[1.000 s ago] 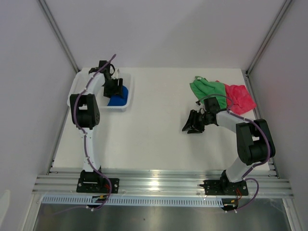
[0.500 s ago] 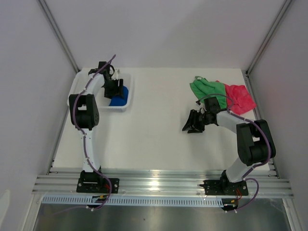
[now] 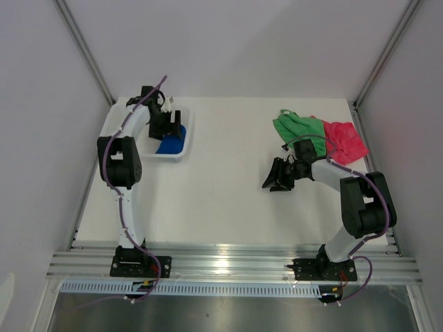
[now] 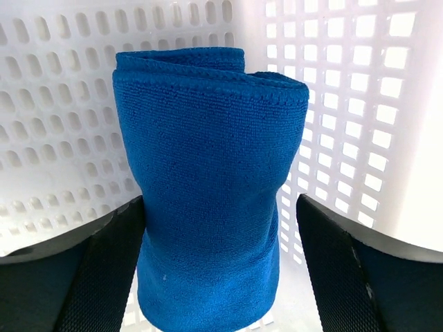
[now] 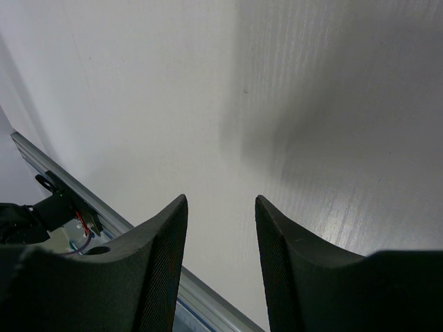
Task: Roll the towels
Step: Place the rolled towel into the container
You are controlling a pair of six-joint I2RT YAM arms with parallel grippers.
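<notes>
The royal blue towel (image 3: 169, 143) is rolled up and lies in the white mesh basket (image 3: 187, 130) at the far left. My left gripper (image 3: 168, 126) hangs over it. In the left wrist view the blue roll (image 4: 208, 166) sits between the fingers of the left gripper (image 4: 220, 207), which is open, with a gap on the right side. The green towel (image 3: 299, 129) and the pink-red towel (image 3: 345, 138) lie crumpled and overlapping at the far right. My right gripper (image 3: 271, 176) is open and holds nothing, low over bare table, near-left of the green towel.
The basket's perforated wall (image 4: 360, 104) closes in around the left gripper. Below the right gripper (image 5: 221, 204) lies white tabletop, with the metal rail (image 5: 83, 207) of the near table edge beyond it. Angled frame posts stand at both far corners.
The left jaws have spread apart and let go of the blue roll, which stays in the basket. The right arm has not moved.
</notes>
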